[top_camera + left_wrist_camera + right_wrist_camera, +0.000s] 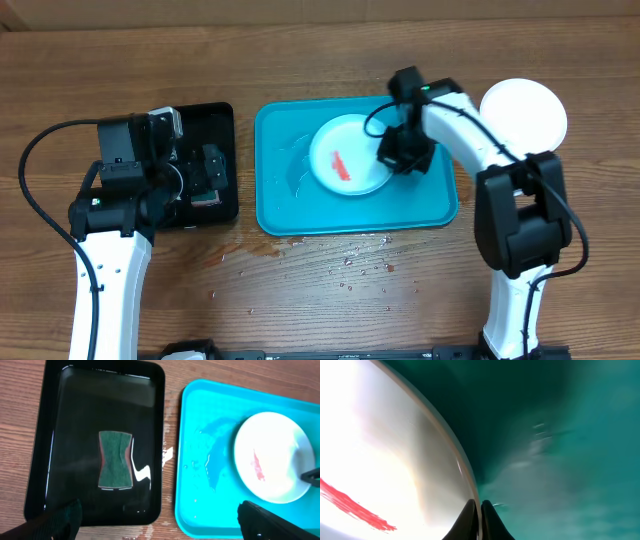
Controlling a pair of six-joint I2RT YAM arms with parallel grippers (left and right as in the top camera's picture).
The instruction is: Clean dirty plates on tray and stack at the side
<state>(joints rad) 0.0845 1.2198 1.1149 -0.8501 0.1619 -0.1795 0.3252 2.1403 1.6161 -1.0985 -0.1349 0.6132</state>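
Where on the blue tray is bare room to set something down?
The tray is bare, though wet, between its left rim and the dirty plate. Its right side is crowded: the right hand grips the plate's rim.

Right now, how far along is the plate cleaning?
Done: a white plate sits off the tray, right side, no smear showing. In hand: right hand pinches the rim of the smeared plate on the tray. To do: wipe that red smear and stack it; sponge lies in the black tray, left hand open above.
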